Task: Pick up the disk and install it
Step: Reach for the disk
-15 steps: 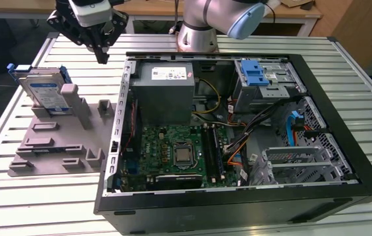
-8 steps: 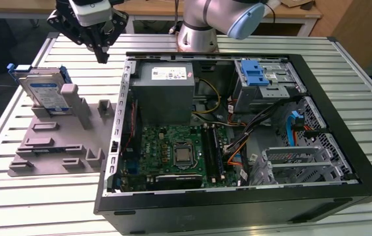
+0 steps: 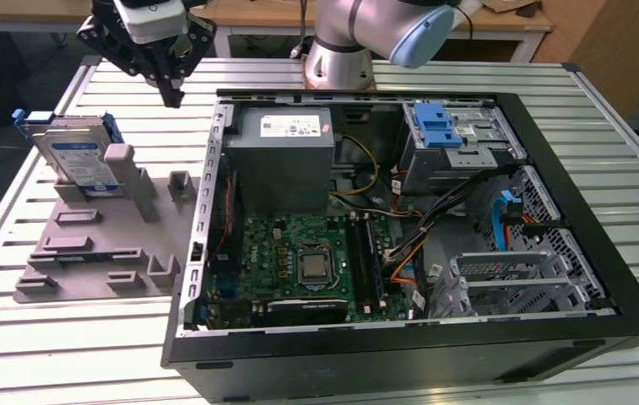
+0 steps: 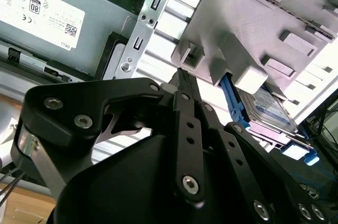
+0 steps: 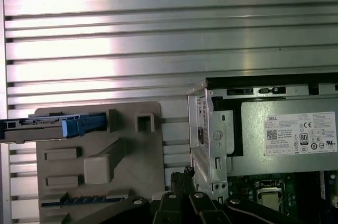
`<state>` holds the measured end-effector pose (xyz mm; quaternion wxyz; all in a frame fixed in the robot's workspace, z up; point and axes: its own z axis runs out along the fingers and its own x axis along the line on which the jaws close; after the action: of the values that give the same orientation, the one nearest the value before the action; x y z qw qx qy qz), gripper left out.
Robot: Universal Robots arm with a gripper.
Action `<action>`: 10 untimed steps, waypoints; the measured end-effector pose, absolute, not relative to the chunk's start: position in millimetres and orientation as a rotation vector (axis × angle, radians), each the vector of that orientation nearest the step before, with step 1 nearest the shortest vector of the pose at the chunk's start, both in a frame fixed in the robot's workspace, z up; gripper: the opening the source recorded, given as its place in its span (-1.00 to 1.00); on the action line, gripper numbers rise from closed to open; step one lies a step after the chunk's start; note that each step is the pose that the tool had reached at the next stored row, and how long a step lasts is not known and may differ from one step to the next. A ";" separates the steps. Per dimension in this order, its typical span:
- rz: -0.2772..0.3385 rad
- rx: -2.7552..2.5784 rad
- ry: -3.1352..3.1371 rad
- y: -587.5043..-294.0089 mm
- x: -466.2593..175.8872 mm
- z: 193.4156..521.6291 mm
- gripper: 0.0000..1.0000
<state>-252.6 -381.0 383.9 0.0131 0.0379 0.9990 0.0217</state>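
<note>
One disk (image 3: 78,159) stands on edge in grey holder (image 3: 83,253), exterior view's left, on slatted desk (image 3: 72,354). End effector (image 3: 171,99) hangs above desk, between holder and open computer case (image 3: 409,363). Its fingers (image 4: 183,84) are pressed together, gripping nothing, apart from disk.

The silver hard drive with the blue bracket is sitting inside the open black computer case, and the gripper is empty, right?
No. The exterior view shows the silver hard drive with the blue bracket standing in the grey plastic holder beside the open black computer case, not inside it. The gripper is empty.
</note>
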 end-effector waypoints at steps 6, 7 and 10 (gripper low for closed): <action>0.068 0.118 3.113 -377.9 -254.1 383.7 -0.79; 0.068 0.118 3.113 -377.9 -254.1 383.7 -0.79; 0.068 0.118 3.113 -377.8 -254.1 383.7 -0.79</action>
<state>-254.1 -377.8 383.7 0.0131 0.0379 0.9990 0.0217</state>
